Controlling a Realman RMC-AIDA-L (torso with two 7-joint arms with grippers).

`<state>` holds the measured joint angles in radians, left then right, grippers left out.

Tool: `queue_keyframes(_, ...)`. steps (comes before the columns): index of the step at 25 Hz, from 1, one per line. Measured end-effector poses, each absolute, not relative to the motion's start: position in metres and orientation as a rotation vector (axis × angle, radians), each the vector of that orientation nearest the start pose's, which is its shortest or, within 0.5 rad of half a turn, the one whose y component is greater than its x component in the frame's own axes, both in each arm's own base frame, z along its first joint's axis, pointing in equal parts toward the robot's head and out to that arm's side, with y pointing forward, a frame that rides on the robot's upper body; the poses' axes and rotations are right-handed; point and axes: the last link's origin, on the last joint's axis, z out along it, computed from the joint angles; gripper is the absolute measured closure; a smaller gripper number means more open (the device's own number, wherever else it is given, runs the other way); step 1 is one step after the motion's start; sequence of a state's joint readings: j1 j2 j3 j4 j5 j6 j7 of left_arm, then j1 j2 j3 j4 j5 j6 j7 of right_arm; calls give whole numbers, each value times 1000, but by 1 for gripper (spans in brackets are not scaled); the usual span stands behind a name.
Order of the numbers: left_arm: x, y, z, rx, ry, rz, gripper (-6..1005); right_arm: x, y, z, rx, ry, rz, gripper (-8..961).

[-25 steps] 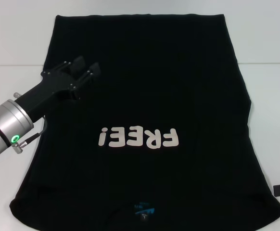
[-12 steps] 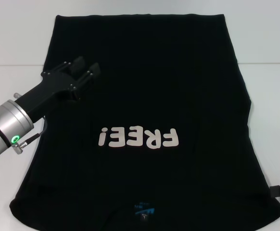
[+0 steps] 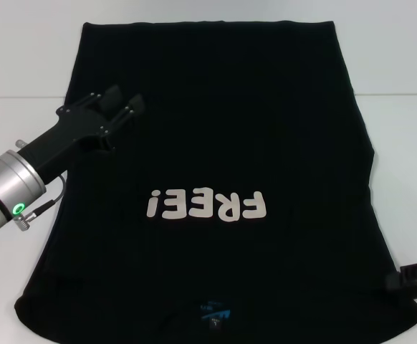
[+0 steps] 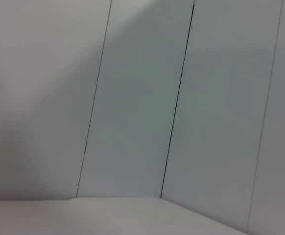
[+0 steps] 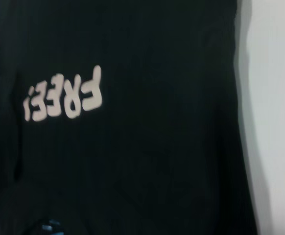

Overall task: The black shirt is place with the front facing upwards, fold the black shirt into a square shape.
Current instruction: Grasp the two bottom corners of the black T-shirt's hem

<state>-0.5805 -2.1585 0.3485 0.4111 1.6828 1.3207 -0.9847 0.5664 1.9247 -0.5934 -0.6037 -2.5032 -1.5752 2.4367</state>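
A: What's the biggest thing on the white table (image 3: 409, 143)?

B: The black shirt (image 3: 223, 129), soft matte cloth spread flat, front up. It covers most of the tabletop, its straight hem at the far edge and the neck at the near edge. The pale blocky "FREE!" print (image 3: 206, 206) sits on the chest, and a small blue neck label (image 3: 216, 312) shows at the near middle.

A: And the arms?

B: The left gripper (image 3: 125, 100) hangs over the shirt's left side, on a black body behind a ribbed silver wrist (image 3: 8, 193) with a green light. Its two fingers are spread apart, pinching nothing. The right gripper (image 3: 416, 279) pokes in at the near right corner, just beside the shirt's sleeve edge; I cannot tell whether its claw is spread or pressed together.

A: Any change?

B: The left gripper has drifted slightly left, and the right one has come further into view toward the shirt
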Motion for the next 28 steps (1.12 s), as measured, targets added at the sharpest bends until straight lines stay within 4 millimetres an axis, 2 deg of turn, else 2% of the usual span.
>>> queue_keyframes(8, -269, 366, -3, -2076, -594, -986, 519, 334, 318, 37, -2168, 2081, 104, 344)
queue_keyframes(18, -268, 366, -3, -2076, -596, -986, 519, 339, 319, 52, -2135, 2076, 129, 344)
queue_keyframes(28, -268, 365, -4, -2079, -596, -986, 518, 341, 310, 40, -2151, 2101, 111, 343)
